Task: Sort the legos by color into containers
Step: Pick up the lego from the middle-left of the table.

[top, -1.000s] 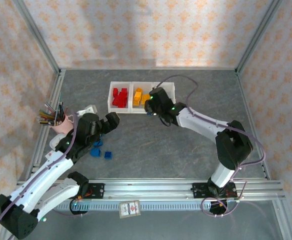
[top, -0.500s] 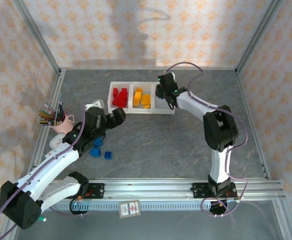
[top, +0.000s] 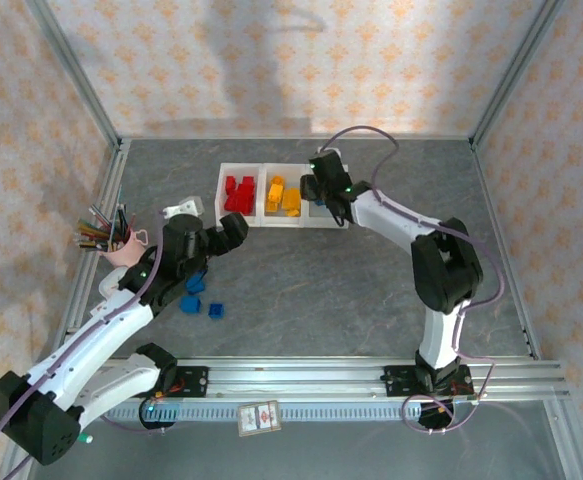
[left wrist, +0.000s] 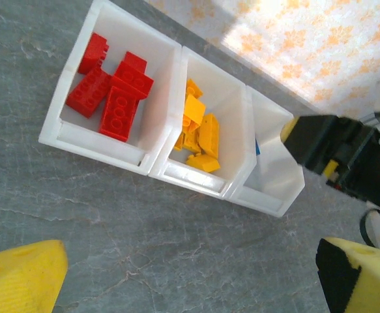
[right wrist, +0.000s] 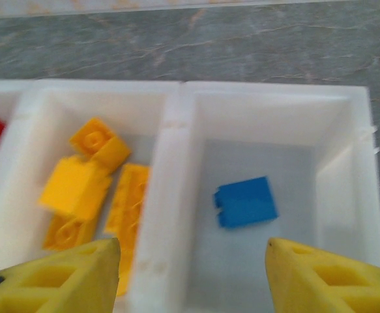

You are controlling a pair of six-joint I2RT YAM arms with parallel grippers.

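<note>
Blue brick (right wrist: 245,201) lies alone in the right-hand bin of the white row of bins (top: 261,224), with the right gripper (right wrist: 193,261) poised above it, jaws apart and empty. Yellow bricks (right wrist: 88,189) lie in the middle bin, red bricks (left wrist: 111,88) in the left. The left gripper (top: 233,230) hovers near the row's front edge, jaws wide apart and empty. Loose blue bricks (top: 214,309) sit beside its arm, and bare grey worktop (top: 321,290) stretches from the bins to the arm bases.

Right jaws moved over rightmost bin (right wrist: 274,111), opened; blue brick (right wrist: 245,201) now lies inside.
</note>
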